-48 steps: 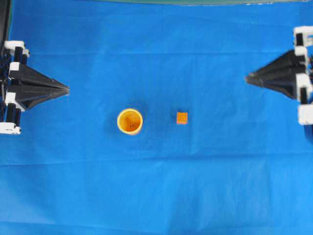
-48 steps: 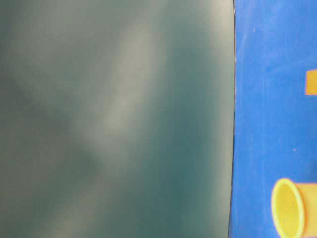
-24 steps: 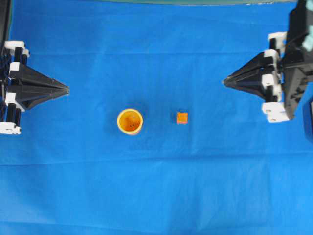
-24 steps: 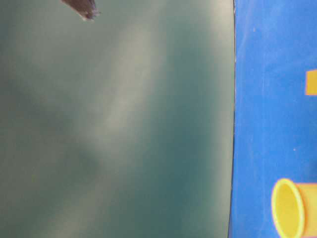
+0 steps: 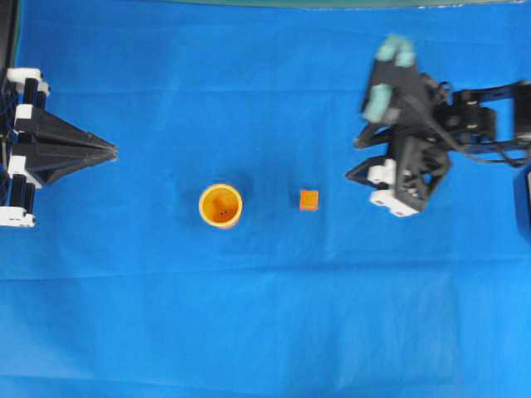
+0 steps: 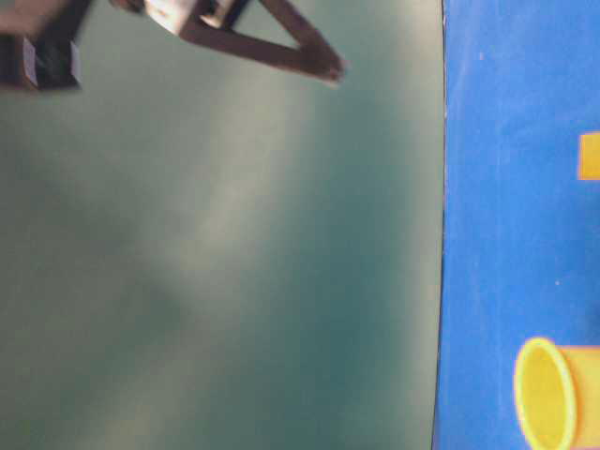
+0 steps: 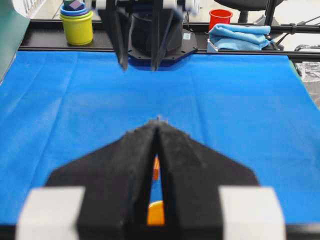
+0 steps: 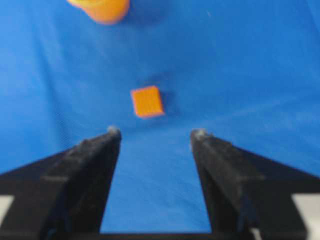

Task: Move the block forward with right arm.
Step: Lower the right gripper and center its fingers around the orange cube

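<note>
The small orange block lies on the blue cloth, right of the round yellow-orange cup. My right gripper hangs above the cloth a short way right of the block, apart from it. In the right wrist view the right gripper is open and empty, with the block just beyond its tips and the cup farther on. My left gripper is shut and empty at the far left. In its wrist view the left gripper shows the block through its slit.
The blue cloth covers the table. In the left wrist view, stacked cups, a red cup and a blue towel sit beyond the far edge. A dark green surface borders the cloth in the table-level view.
My right arm has swung in from the right edge toward the block, and its jaws have gone from shut to open. The block, cup and left arm have not moved.
</note>
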